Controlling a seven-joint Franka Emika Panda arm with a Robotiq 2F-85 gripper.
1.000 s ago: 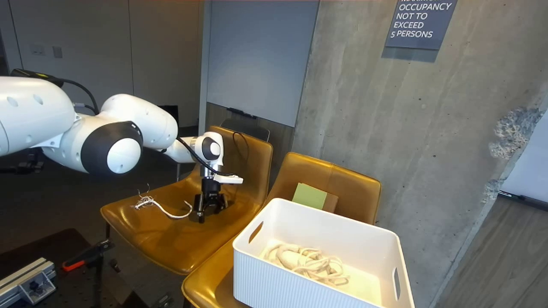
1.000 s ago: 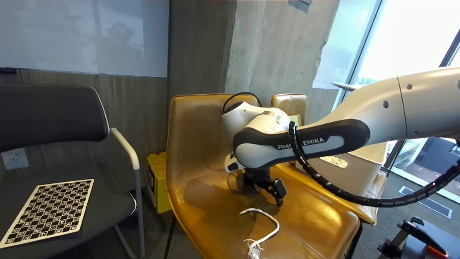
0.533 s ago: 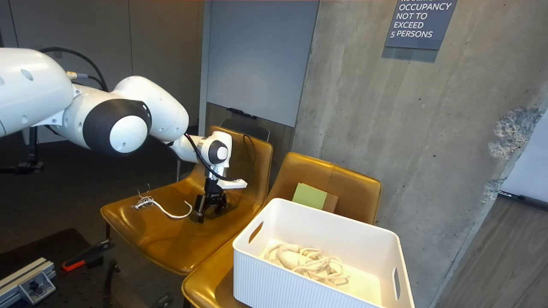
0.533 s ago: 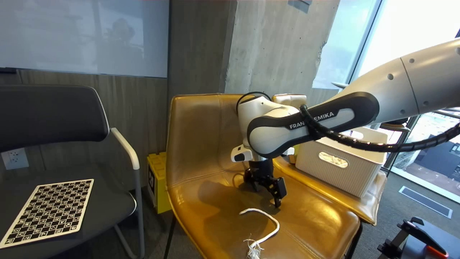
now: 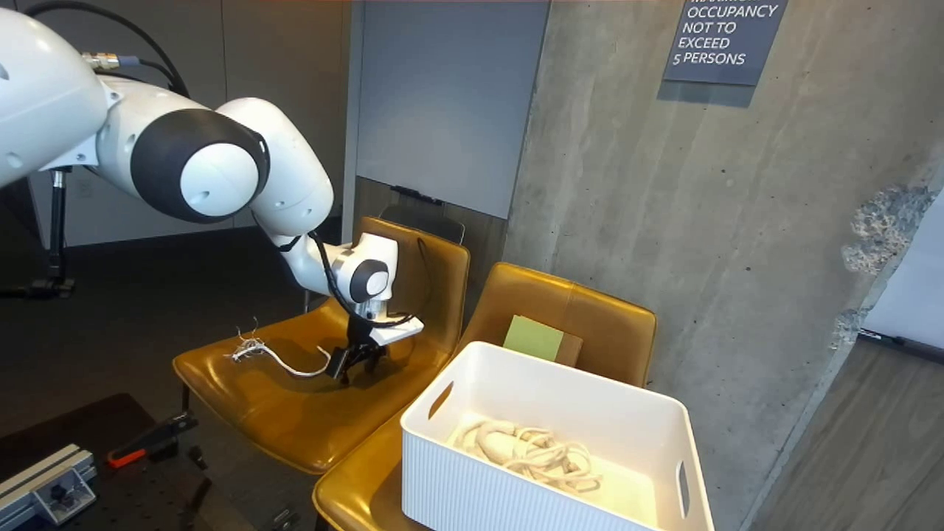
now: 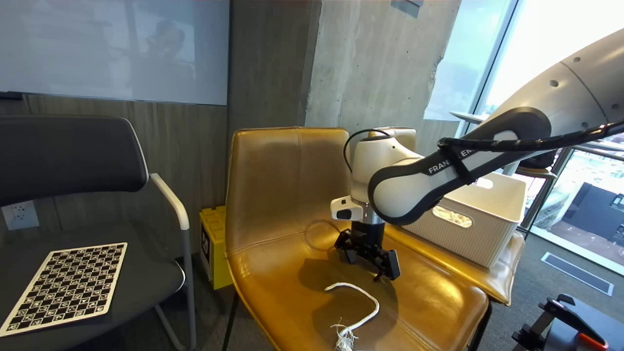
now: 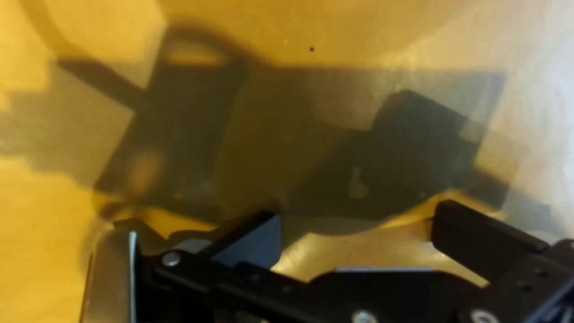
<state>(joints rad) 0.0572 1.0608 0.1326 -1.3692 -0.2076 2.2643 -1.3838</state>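
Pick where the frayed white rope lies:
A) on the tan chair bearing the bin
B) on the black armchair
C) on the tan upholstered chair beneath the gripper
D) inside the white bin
C: both exterior views show the frayed white rope on the tan upholstered chair beneath the gripper.

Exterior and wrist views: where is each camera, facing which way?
In an exterior view: near the white bin, looking down across it; arm enters from picture left.
In an exterior view: before the gold seat under the gripper, facing its backrest; arm enters from picture right.
Wrist view: on the arm, looking down at the seat past open fingers.
Both exterior views share arm, gripper, seat, cord, bin.
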